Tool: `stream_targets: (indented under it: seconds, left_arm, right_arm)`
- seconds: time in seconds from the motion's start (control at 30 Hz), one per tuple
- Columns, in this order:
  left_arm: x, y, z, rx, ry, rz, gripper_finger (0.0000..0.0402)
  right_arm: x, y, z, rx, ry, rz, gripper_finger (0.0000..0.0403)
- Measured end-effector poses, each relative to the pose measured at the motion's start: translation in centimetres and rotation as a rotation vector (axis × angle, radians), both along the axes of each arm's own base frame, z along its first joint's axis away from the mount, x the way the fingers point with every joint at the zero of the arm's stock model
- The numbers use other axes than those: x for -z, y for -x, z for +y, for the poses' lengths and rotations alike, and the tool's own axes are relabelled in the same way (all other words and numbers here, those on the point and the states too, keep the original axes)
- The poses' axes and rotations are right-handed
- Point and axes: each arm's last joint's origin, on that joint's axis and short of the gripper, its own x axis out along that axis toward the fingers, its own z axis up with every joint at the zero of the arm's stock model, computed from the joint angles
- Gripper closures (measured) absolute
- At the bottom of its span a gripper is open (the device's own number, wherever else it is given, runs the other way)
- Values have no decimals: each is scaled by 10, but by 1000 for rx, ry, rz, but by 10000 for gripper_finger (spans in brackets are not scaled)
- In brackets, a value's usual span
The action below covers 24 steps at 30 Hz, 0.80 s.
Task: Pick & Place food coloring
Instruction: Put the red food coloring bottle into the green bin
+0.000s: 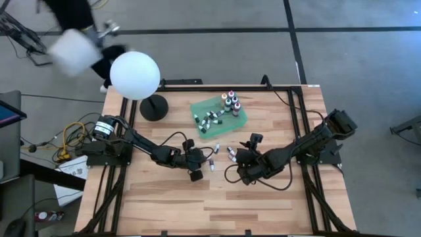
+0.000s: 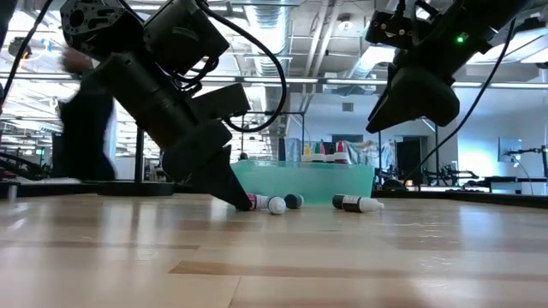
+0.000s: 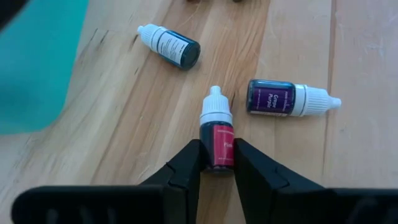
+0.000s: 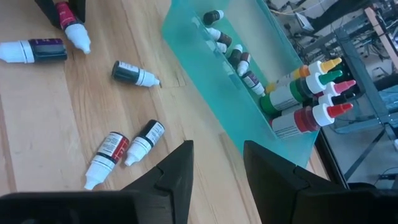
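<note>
Food coloring lies scattered on the table (image 1: 263, 204) beside the green tray (image 1: 241, 118); the left wrist view shows the left gripper (image 3: 216, 163) clenched on a red dropper (image 3: 216, 138); the right wrist view shows the right gripper (image 4: 217, 163) parted, empty, above two droppers (image 4: 124, 149) near the tray's tall bottles (image 4: 305, 99).
</note>
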Motion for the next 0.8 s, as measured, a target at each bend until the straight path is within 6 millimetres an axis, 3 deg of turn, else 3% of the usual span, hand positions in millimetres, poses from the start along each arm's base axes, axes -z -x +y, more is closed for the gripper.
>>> stream_targets:
  seconds: [0.53,0.8]
  left_arm:
    - [-1,-1,-1,17,-5,2,332]
    - [-12,-1,-1,23,-25,-26,331]
  right_arm:
    - [0,0,0,0,2,3,269]
    - [0,0,0,0,2,4,269]
